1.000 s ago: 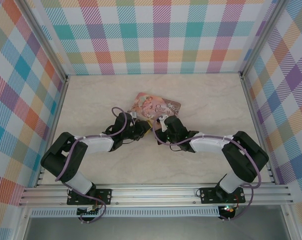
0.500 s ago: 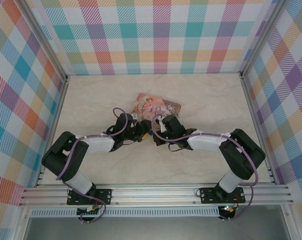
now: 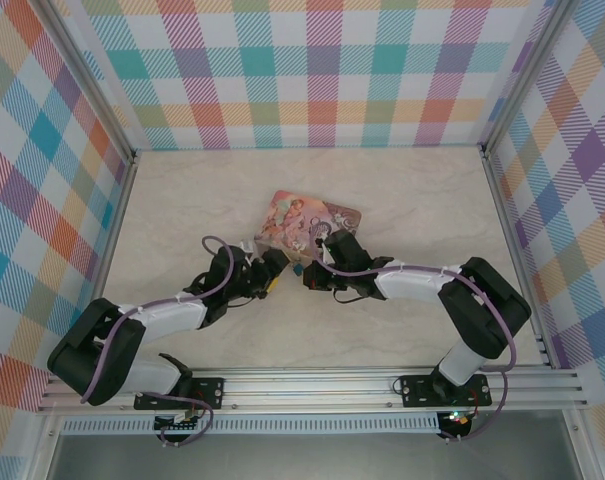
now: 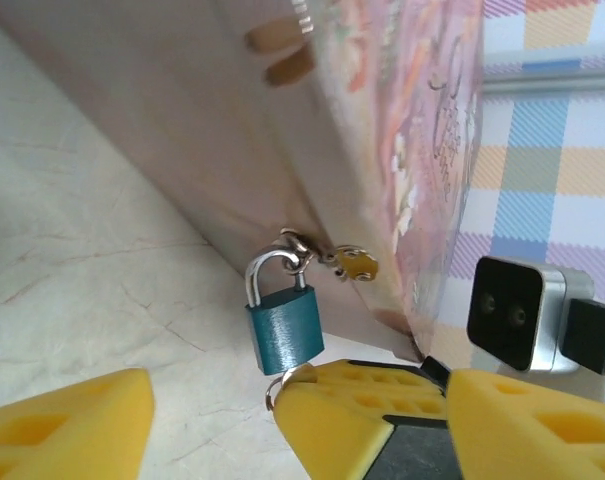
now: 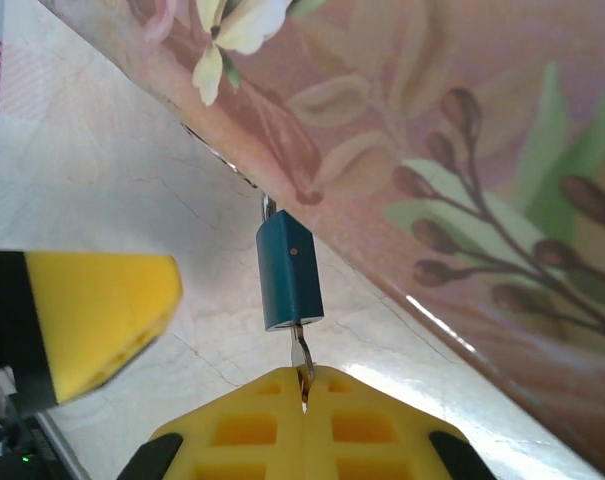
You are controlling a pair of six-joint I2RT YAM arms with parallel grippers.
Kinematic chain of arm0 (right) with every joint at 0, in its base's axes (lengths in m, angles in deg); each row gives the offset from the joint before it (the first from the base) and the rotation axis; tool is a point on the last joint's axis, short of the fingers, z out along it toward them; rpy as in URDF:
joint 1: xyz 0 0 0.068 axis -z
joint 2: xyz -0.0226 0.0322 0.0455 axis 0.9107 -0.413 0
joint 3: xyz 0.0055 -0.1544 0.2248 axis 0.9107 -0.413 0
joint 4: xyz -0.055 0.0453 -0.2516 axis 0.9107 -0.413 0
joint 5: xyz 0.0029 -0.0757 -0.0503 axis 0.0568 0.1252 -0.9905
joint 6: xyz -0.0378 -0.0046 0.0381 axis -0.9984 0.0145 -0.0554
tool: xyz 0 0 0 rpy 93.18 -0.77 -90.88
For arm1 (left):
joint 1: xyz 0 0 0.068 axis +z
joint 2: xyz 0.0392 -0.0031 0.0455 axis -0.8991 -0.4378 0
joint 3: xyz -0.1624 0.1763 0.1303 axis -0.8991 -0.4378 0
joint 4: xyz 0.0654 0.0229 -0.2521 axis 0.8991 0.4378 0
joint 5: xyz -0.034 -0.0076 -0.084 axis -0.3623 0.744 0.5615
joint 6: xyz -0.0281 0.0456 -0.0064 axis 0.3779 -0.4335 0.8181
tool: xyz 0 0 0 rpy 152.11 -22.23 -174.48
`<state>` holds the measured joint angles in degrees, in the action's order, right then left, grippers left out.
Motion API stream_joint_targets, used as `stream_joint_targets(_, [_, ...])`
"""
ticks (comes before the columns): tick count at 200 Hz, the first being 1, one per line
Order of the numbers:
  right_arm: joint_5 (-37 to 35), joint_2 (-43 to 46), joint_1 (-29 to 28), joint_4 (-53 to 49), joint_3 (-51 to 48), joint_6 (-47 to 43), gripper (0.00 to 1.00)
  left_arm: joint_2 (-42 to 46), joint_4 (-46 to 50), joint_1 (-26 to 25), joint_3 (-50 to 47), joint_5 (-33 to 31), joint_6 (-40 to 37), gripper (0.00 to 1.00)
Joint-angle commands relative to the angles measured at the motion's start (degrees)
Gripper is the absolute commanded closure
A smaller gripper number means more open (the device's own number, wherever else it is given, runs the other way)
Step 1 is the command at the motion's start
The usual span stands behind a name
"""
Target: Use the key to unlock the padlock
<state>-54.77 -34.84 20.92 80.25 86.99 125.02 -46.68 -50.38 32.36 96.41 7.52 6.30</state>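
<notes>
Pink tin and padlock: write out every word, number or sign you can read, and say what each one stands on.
Pink tin: curly script lettering on the pictured lid, seen at a steep angle and too blurred to read.
Padlock: no word, number or brand can be made out on its teal body.

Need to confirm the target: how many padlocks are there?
1. The padlock hangs from the clasp on the tin, with the key in its base. Another could hide behind the tin.
</notes>
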Motion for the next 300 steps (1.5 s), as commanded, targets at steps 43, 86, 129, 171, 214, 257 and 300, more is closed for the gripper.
stream_joint_targets(43, [1.89,1.8,-0.24,3.44,0.14,10.43,0.97,-4.27,-13.42,-0.21,-0.59,3.09,6.57,0.37])
stream_joint_targets(86, [2.07,1.76,-0.22,3.05,0.39,11.72,0.97,-8.27,-15.16,-1.19,0.68,3.27,8.34,0.41])
stream_joint_targets(129, [2.42,1.34,-0.24,4.15,0.15,12.06,0.97,-12.71,-18.14,-2.04,1.81,4.51,10.31,0.44])
stream_joint_targets(171, [2.7,1.12,-0.23,4.67,-0.2,12.49,0.96,-16.12,-21.67,-3.01,3.5,4.63,11.23,0.54])
stream_joint_targets(214, [2.25,1.12,-0.23,4.42,-0.38,12.43,0.96,-16.13,-20.54,-3.56,3.95,3.47,10.54,0.72])
stream_joint_targets(257, [1.41,1.5,-0.25,4.16,-0.9,12.52,0.95,-15.32,-19.24,-3.65,3.74,2.58,10.27,0.85])
stream_joint_targets(300, [1.29,3.17,0.8,3.94,-2.1,10.61,0.88,-13.97,-16.61,-3.65,4.17,2.17,9.19,0.97])
